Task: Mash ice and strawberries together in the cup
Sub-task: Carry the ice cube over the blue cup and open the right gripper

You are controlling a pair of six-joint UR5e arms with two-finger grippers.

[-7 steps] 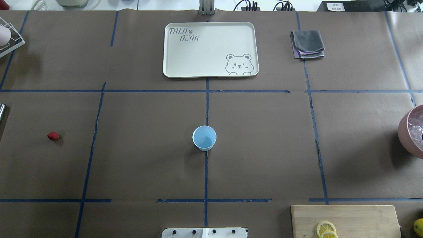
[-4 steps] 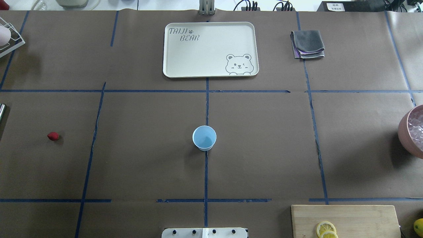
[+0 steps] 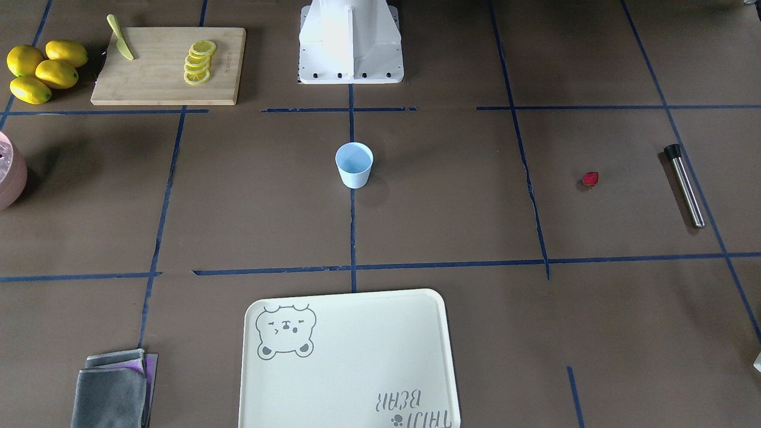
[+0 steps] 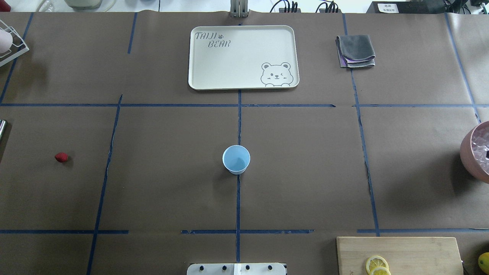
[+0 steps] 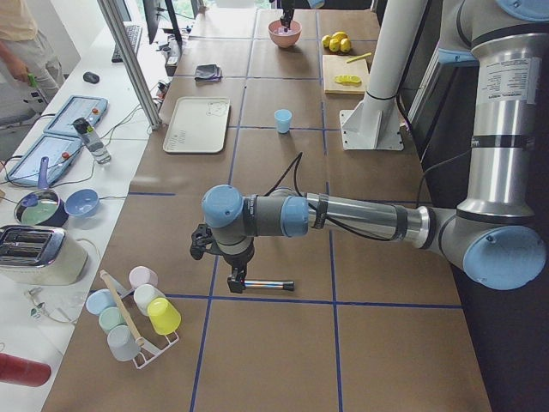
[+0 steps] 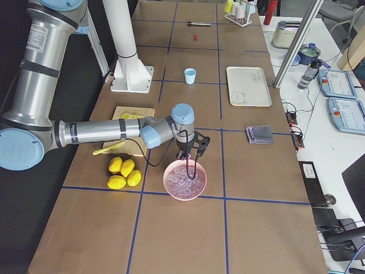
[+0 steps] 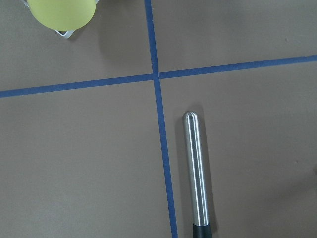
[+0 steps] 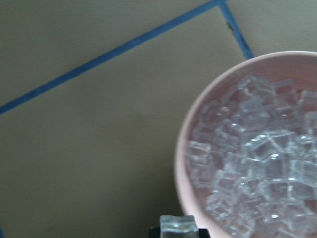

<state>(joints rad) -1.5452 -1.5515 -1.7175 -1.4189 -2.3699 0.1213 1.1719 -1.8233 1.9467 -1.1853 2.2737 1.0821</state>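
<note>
- The cup (image 4: 236, 159) stands upright at the middle of the desk (image 4: 172, 172), on the blue tape line, with nothing visible inside it.
- The strawberry (image 4: 61, 157) lies alone on the desk, well apart from the cup, on the robot's left side.
- The right fingers (image 6: 190, 161) hang over the pink bowl (image 6: 171, 185), their tips raised above its heap of ice.
- In the right wrist view, one ice cube (image 8: 178, 225) sits pinched between the dark tips at the bottom edge, just outside the bowl's rim (only slivers of the tips show).
- The left fingers (image 5: 236, 276) point down at one end of a metal rod with a black end (image 5: 266, 283), which lies flat near a rack of coloured cups (image 5: 129, 318). I cannot tell how wide they stand, but they do not touch the rod.
- A cream bear tray (image 4: 198, 76) lies beyond the cup, with a folded grey cloth (image 4: 356, 49) off to its side.
- A cutting board (image 3: 154, 77) carries lemon slices (image 3: 198, 62) and a yellow knife (image 3: 120, 44), with whole lemons (image 3: 41, 71) beside it.
</note>
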